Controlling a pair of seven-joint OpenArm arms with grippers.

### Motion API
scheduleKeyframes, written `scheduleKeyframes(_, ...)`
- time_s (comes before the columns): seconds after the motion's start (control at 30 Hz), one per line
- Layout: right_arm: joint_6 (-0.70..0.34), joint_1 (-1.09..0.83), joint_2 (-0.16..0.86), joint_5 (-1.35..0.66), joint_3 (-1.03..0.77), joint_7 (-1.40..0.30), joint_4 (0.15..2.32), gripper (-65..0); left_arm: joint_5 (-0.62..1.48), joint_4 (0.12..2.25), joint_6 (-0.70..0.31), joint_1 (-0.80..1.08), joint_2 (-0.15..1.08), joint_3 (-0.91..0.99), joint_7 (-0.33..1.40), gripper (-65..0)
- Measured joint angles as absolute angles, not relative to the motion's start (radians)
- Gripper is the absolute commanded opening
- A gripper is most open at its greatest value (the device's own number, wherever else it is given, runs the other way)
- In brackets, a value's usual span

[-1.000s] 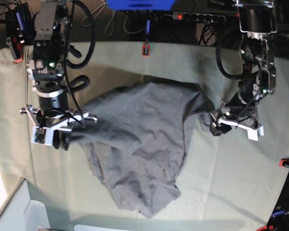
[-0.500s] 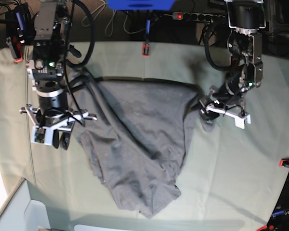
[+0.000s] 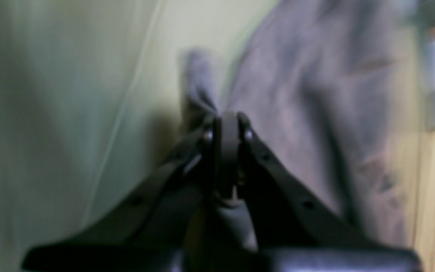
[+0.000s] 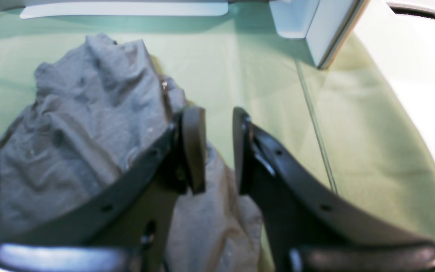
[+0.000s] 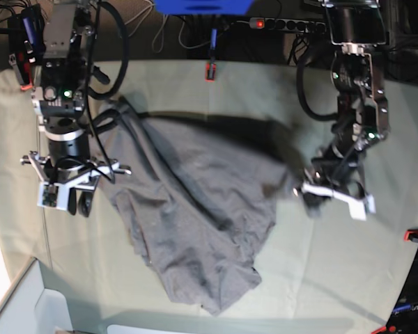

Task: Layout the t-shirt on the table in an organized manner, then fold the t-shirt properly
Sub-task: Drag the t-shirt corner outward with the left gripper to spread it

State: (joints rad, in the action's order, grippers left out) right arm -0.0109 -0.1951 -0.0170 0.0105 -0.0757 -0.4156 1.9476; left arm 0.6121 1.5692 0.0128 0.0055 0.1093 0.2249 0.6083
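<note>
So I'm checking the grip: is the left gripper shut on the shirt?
Yes, in the left wrist view the left gripper is shut, pinching a tuft of the shirt.

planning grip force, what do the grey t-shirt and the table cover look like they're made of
t-shirt: soft matte knit, likely cotton; it bunches in limp wrinkles. Table cover: thin pale green woven cloth, matte, holding straight fold creases.

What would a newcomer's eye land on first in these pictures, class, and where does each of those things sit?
First comes the crumpled grey t-shirt, heaped mid-table on the pale green table cover. Next, the left end effector at the shirt's edge on the base view's right, shut on a pinch of grey fabric. Then the right end effector at the shirt's opposite edge, its fingers parted, with fabric beneath them.
</note>
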Motion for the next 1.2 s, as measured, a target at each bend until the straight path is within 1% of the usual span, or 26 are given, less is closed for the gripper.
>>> scheduleKeyframes(0.07, -0.01, -0.195, -0.017, 0.01, -0.075, -0.417, 1.948, -51.4, 0.611, 1.671, 0.015, 0.004, 0.072, 0.236, 0.599, -64.7)
scheduleKeyframes(0.1, -0.011, -0.195, -0.016, 0.01, -0.075, -0.416, 1.947, -51.4, 0.614, 1.712, 0.009, 0.002, 0.054, 0.252, 0.613, -64.7)
scheduleKeyframes(0.13, -0.011, -0.196, -0.017, 0.01, -0.075, -0.416, 1.948, -51.4, 0.617, 1.751, 0.023, 0.002, 0.033, 0.271, 0.633, -64.7)
scheduleKeyframes(0.27, -0.011, -0.196, -0.016, 0.011, -0.075, -0.416, 1.947, -51.4, 0.609, 1.853, 0.153, 0.017, 0.009, 0.361, 0.611, -64.7)
scheduleKeyframes(0.37, -0.011, -0.195, -0.017, 0.01, -0.075, -0.415, 1.947, -51.4, 0.603, 1.887, 0.206, 0.074, 0.01, 0.442, 0.611, -64.7)
scheduleKeyframes(0.57, -0.011, -0.192, -0.008, 0.01, -0.067, -0.415, 1.948, -51.4, 0.61, 1.99, 0.213, 0.165, 0.002, 0.589, 0.613, -64.7)
scheduleKeyframes(0.8, -0.011, -0.192, -0.007, 0.01, -0.065, -0.407, 1.947, -51.4, 0.611, 1.998, 0.214, 0.237, -0.007, 0.629, 0.615, -64.7)
scheduleKeyframes(0.93, -0.011, -0.189, -0.002, 0.01, -0.067, -0.406, 1.929, -51.4, 0.613, 1.99, 0.214, 0.17, -0.014, 0.622, 0.598, -64.7)
scheduleKeyframes(1.07, -0.011, -0.196, -0.002, 0.01, -0.069, -0.406, 1.917, -51.4, 0.596, 1.966, 0.216, 0.002, -0.031, 0.611, 0.58, -64.7)
scheduleKeyframes(1.2, -0.011, -0.203, -0.002, 0.01, -0.07, -0.405, 1.917, -51.4, 0.477, 1.887, 0.22, -0.113, -0.029, 0.503, 0.583, -64.7)
